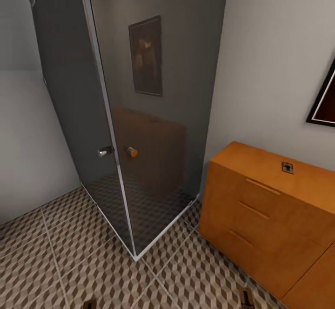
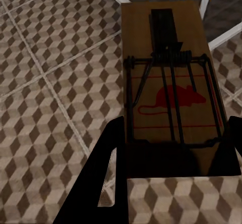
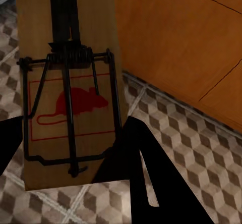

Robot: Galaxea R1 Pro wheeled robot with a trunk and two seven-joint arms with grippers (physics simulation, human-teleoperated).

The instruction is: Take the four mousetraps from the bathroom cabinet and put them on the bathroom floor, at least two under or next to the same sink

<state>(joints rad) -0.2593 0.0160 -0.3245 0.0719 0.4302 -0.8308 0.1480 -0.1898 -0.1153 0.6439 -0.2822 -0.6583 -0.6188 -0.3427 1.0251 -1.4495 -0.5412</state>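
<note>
Head view: one mousetrap [image 1: 287, 167] lies on the cabinet [image 1: 260, 207] top, beside the glass shower [image 1: 139, 114]. Left wrist view: fingers [image 2: 108, 173] clamp a mousetrap [image 2: 169, 90] bearing a red mouse emblem above the bathroom floor [image 2: 50, 82]. Right wrist view: fingers [image 3: 143, 176] clamp another mousetrap [image 3: 68, 93], same emblem, wordless.

Left gripper [image 2: 174, 156]: jaws closed on a mousetrap [image 2: 169, 82], gripping its near end. Right gripper [image 3: 65, 153]: jaws likewise clamped on a second mousetrap [image 3: 68, 82].

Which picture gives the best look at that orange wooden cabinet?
The head view: the cabinet shows its flat top, three slim drawer handles and a mousetrap lying on top. The right wrist view catches just a stretch of its orange front behind a mousetrap held in the right gripper.
</note>
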